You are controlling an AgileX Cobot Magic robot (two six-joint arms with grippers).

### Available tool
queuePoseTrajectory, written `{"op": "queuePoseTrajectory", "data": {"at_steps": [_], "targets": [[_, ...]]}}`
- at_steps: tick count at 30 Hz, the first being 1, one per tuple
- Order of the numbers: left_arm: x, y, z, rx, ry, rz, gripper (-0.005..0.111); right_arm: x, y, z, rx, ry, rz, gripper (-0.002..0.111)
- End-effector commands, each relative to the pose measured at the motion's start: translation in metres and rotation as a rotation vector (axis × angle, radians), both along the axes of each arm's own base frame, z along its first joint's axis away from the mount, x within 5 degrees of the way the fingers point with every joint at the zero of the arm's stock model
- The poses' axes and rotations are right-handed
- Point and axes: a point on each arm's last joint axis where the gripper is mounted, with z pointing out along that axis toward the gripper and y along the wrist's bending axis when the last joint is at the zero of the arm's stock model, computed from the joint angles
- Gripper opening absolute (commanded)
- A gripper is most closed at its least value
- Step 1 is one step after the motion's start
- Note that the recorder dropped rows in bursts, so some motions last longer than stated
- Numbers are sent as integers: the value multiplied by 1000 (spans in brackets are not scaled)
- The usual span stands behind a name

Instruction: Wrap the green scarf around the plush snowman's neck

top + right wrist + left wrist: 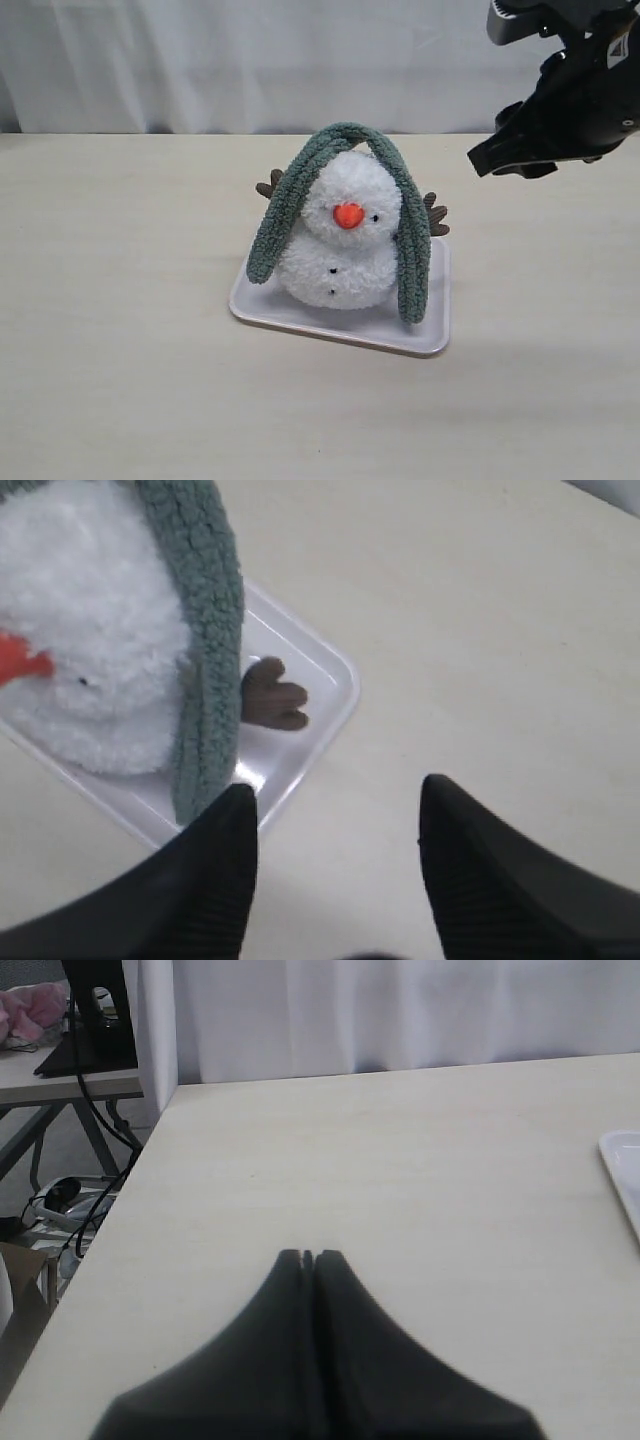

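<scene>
Green scarf (410, 240) lay draped over the plush snowman (345, 255), up on the head, not at the snowman's neck (330, 238). Its long axis arched side to side, w/ both ends hanging down to the tray (430, 335). Right hand (338, 792) hung above & beside the scarf end on its own side, spread, empty; prob. the nearer arm. Left hand (310, 1256) was pressed together, well apart. Pale surface (120, 300), white curtain (250, 60) behind.

Right gripper (335, 805) held high, jaws apart, left gripper (308, 1257) jaws pressed together
</scene>
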Motion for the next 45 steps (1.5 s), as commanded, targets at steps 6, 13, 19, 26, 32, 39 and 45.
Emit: {"op": "queuePoseTrajectory", "data": {"at_steps": [6, 13, 19, 26, 32, 39, 45], "targets": [[0, 0, 0, -5, -10, 1, 0, 47, 14, -19, 283, 84, 191, 42], [0, 0, 0, -5, -12, 1, 0, 73, 23, -33, 305, 38, 245, 42], [0, 0, 0, -5, -10, 1, 0, 79, 27, -29, 301, -58, 288, 42], [0, 0, 0, -5, -10, 1, 0, 78, 40, -21, 411, -134, 421, 42], [0, 0, 0, -5, -10, 1, 0, 82, 47, -31, 366, -147, 488, 42], [0, 0, 0, -5, -10, 1, 0, 82, 74, -34, 200, -262, 530, 42], [0, 0, 0, -5, -10, 1, 0, 91, 82, -40, 198, -262, 448, 33]]}}
